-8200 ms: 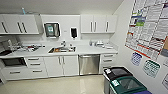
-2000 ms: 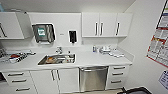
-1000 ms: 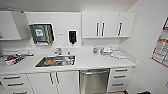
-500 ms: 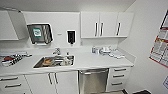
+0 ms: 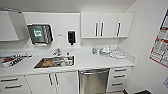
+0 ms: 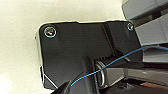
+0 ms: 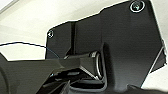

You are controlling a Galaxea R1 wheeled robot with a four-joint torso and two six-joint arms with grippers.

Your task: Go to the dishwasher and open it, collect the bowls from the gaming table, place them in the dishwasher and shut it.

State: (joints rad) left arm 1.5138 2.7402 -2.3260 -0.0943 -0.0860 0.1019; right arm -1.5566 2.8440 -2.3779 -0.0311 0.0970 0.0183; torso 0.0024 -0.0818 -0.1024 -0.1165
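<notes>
facing the kitchenette: the dishwasher (image 5: 93,80), door closed, sits under the white counter (image 5: 100,62) just right of the sink (image 5: 55,61); whether either pincer is open, i cannot tell

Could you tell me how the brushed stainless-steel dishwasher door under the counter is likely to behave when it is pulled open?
The brushed stainless-steel dishwasher door looks like a rigid metal panel, so it should probably swing stiffly, not flex. Its smooth front may be slippery, so the horizontal bar handle near the top seems the better hold. It appears shut now, flush under the white countertop.
</notes>
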